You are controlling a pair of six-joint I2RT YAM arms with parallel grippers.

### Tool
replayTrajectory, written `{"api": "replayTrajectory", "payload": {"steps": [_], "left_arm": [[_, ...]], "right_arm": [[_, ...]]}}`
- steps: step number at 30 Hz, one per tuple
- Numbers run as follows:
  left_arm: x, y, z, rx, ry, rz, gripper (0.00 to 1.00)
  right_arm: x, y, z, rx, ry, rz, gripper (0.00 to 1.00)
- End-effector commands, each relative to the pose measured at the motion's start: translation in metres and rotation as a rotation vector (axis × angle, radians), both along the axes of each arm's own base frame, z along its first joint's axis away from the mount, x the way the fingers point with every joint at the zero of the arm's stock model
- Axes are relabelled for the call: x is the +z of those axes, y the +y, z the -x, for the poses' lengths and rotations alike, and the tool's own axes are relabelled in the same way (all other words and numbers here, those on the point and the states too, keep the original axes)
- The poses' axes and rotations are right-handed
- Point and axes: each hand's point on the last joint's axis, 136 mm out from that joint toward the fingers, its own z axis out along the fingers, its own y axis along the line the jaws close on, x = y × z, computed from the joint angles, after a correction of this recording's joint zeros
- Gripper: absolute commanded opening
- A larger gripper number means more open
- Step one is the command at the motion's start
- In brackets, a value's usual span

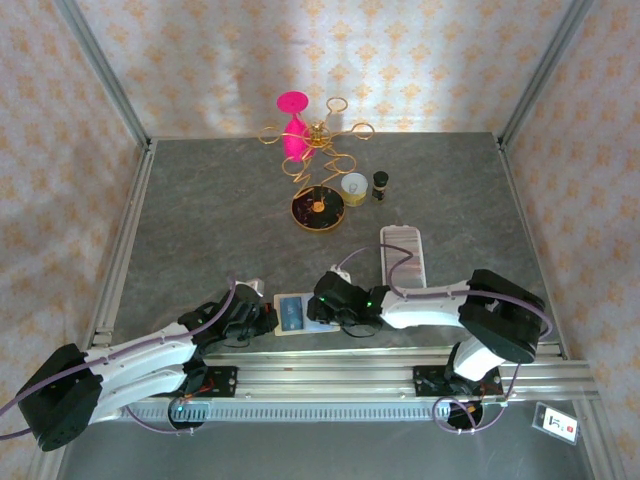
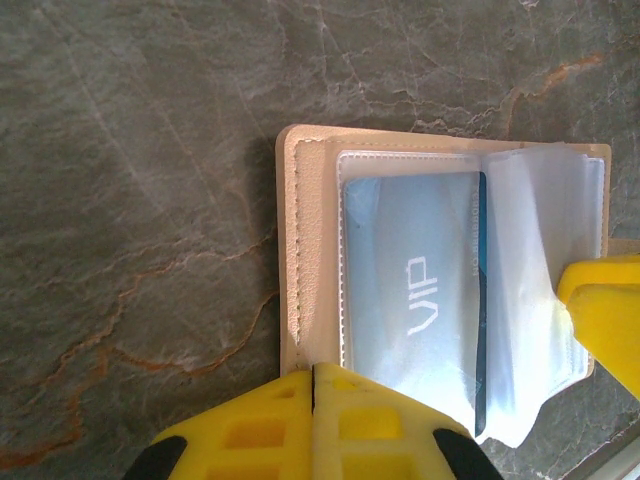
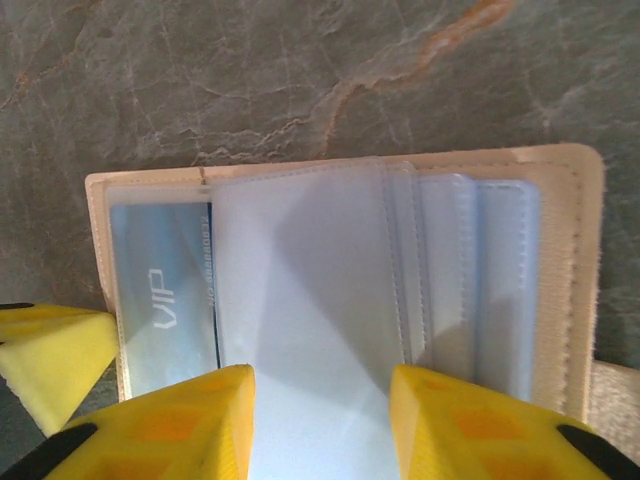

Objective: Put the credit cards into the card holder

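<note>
Bright even light, mottled glow and shadow on the back wall (image 1: 330, 50), wrist close-ups soft, slightly hazy

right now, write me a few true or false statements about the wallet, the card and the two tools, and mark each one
1. The card holder lies open on the table. True.
2. A blue VIP card sits inside a clear sleeve of it. True.
3. The right tool is shut tight. False: its fingers stand apart above the sleeves.
4. The card holder lies in the white ridged tray. False: it lies on the table, apart from the tray.
5. The left tool is shut, its tips at the card holder's edge. True.
</note>
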Motion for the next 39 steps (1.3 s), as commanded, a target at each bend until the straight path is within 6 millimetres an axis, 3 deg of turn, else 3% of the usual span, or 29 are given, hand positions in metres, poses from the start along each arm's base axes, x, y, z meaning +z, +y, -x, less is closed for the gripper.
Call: {"api": "replayTrajectory", "payload": {"steps": [1,12,39], "left_arm": [[-0.009,0.007,0.007,0.005,0.028,-0.033,0.04],[-0.007,0.007,0.007,0.007,0.024,-0.022,0.04],[-0.004,0.006,0.005,0.014,0.016,-0.01,0.05]], "right_arm": [[-0.005,0.008,0.004,0.022,0.015,0.009,0.4],[0.008,0.036,0.001,0.044,0.019,-0.08,0.4],[0.049,0.06,-0.004,0.049,-0.019,-0.239,0.39]]}}
